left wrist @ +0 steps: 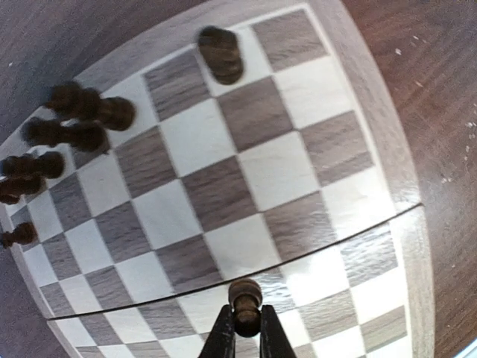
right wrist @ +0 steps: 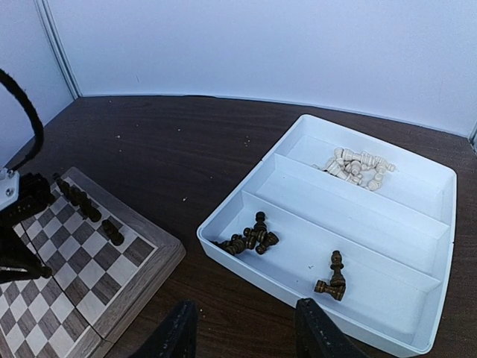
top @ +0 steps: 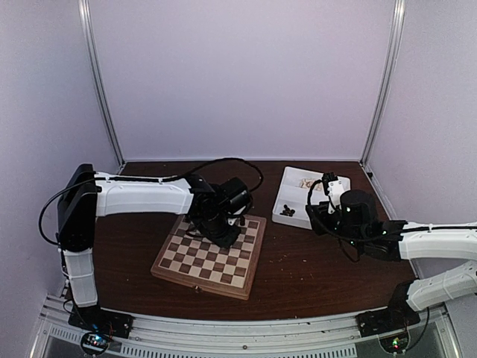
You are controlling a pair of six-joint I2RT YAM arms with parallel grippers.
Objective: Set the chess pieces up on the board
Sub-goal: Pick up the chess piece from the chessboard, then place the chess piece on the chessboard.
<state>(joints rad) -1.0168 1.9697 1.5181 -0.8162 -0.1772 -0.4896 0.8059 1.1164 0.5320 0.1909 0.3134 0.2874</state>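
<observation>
dark piece [left wrist: 245,296] between left pincer [left wrist: 246,319] tips, over board [left wrist: 223,186]

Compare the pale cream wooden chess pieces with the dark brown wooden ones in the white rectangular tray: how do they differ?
Colour: the pale cream wooden chess pieces are light, the dark brown wooden chess pieces dark. Place: cream ones lie in the far compartment of the white rectangular tray, dark ones in its near one. Grouping: cream ones form one heap; dark ones a cluster plus a separate pair. Both sit in the tray.
</observation>
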